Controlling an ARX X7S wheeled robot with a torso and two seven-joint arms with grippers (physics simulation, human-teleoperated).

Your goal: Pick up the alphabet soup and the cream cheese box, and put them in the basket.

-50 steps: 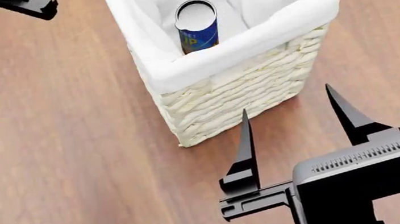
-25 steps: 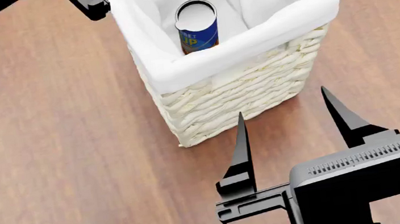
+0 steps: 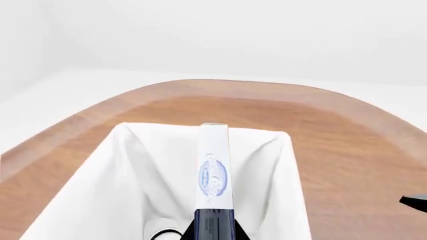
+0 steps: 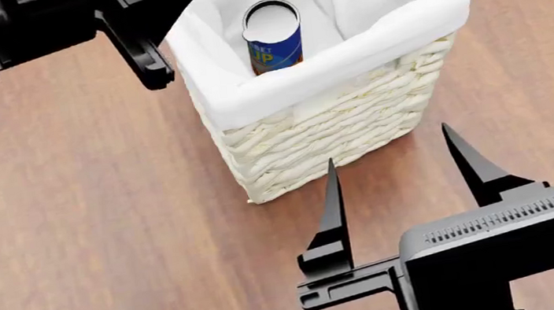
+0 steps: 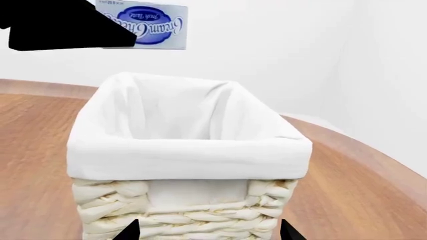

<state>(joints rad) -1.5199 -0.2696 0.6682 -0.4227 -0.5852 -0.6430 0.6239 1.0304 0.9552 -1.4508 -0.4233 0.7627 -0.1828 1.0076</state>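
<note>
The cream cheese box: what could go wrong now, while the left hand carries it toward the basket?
The cream cheese box hangs above the basket rim, not clearly over the opening; released early, it might hit the rim and fall outside. Dropped inside, it may strike the alphabet soup standing there.

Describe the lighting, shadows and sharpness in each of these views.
Head view: even, sharp light; only soft shading inside the basket beside the alphabet soup. Left wrist view: flat light, cream cheese box crisp. Right wrist view: left tool renders as flat black silhouette.
</note>
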